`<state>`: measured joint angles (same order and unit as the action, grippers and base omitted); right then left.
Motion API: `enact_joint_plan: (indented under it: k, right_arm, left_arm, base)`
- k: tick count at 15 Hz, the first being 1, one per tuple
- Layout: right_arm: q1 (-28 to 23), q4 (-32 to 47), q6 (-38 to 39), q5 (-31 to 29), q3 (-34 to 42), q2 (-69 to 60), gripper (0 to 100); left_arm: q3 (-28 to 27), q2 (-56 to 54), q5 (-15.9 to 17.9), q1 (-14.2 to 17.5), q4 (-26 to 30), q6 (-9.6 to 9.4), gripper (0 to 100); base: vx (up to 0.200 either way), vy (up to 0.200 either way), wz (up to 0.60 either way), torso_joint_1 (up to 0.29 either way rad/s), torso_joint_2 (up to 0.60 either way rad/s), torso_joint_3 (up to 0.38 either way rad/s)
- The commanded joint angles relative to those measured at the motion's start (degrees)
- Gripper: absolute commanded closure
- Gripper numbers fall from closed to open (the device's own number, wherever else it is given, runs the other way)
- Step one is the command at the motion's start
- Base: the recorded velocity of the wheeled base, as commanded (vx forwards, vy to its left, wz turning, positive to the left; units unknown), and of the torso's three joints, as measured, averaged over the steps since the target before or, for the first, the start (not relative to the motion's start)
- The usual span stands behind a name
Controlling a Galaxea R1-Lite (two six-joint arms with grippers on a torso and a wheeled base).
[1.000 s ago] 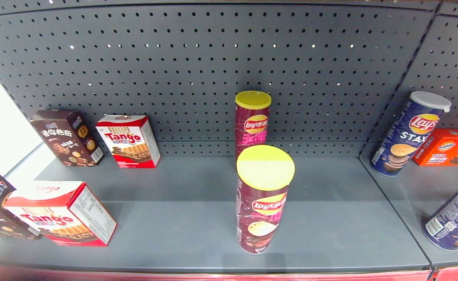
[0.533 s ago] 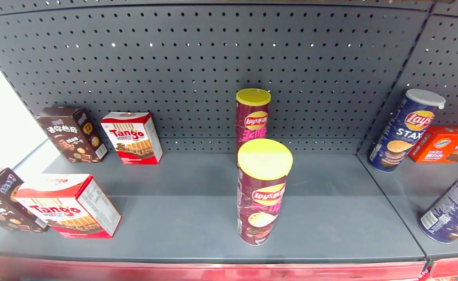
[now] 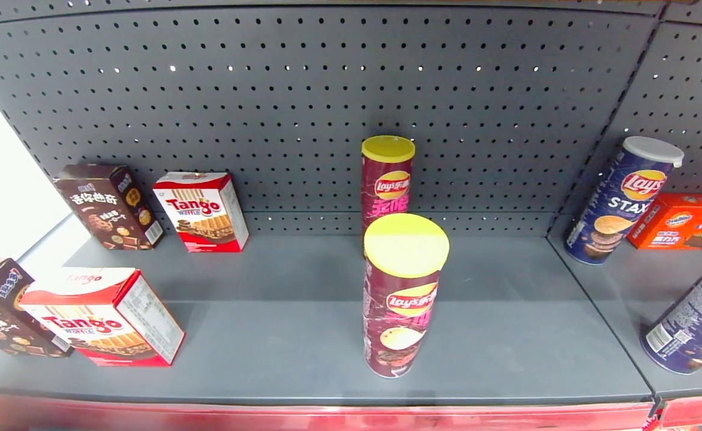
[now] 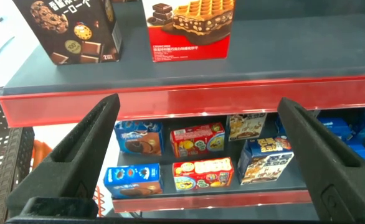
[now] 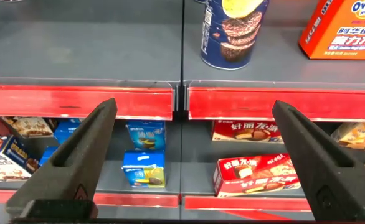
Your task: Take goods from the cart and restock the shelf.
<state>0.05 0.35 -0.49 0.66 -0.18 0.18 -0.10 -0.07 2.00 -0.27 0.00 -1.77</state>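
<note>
Shelf point(image 3: 267, 326) w/ front chip can point(image 3: 401, 311), rear chip can point(image 3: 386, 182) (both upright); L tool point(image 4: 198, 102), R tool point(image 5: 195, 104) gaping, empty.

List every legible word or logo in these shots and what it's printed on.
"Tango": front wafer box and rear wafer box.
"Lay's": front maroon chip can and rear maroon chip can.
"Lay's STAX": upright blue chip can.
"迷你曲奇": brown cookie box.
"Ovaltine": orange box.
"好丽友派": red lower-shelf pie boxes.
Too small or blurred: fine print on brown cookie box, orange box, lower-shelf packs.

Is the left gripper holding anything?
No: the left gripper is open with nothing between its fingers, and the red shelf edge shows through the gap.
</note>
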Motion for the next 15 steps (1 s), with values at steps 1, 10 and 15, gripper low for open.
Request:
enact_joint_plan:
  k: [1,10,15]
  right_arm:
    - [0.04,0.0,-0.04,0.04,0.01,0.08,0]
    - [0.04,0.0,-0.04,0.04,0.01,0.08,0]
    - [0.04,0.0,0.05,0.04,0.01,0.08,0]
  left_arm:
    - [0.01,0.07,0.02,0.0,0.0,0.01,0]
    - [0.01,0.07,0.02,0.0,0.0,0.1,0]
    - [0.01,0.07,0.02,0.0,0.09,0.1,0]
  base:
    - [0.0,0.0,0.0,0.0,0.0,0.0]
    - [0.0,0.0,0.0,0.0,0.0,0.0]
    - [0.0,0.0,0.0,0.0,0.0,0.0]
